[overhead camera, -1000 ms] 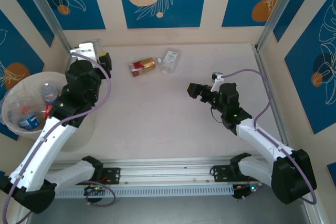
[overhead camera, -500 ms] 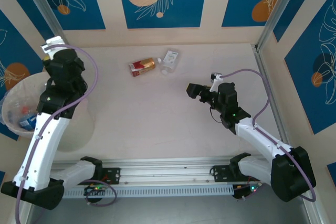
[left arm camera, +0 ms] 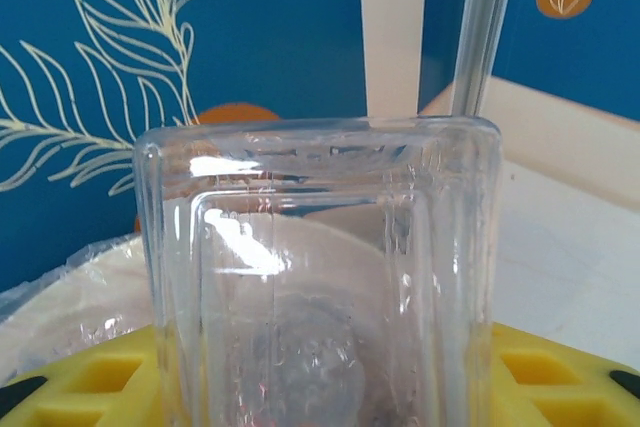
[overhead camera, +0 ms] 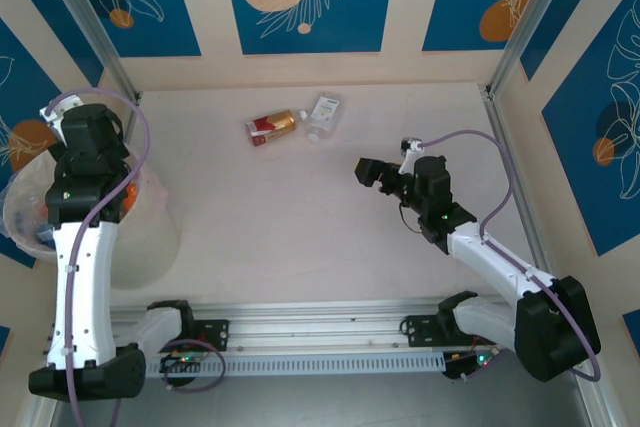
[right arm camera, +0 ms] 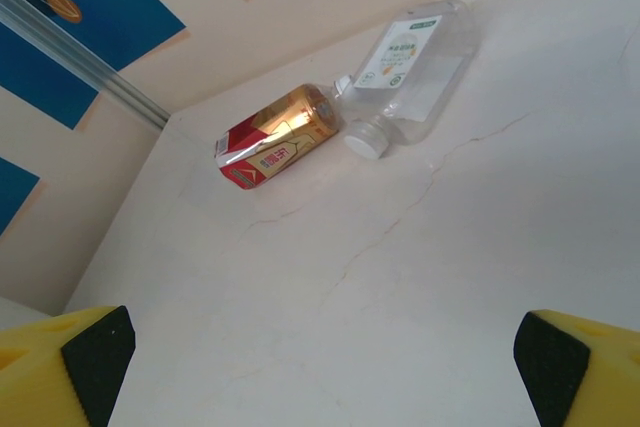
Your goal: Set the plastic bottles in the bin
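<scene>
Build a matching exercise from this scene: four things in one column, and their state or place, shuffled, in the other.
Things:
1. left gripper
2. right gripper
3. red-labelled bottle
4. bin

States or places:
A. lying on its side on the table
B. open, holding nothing
C. standing at the left side
D. closed on a clear bottle

Pairs: 1-D, 2-B, 3-A, 4-C
</scene>
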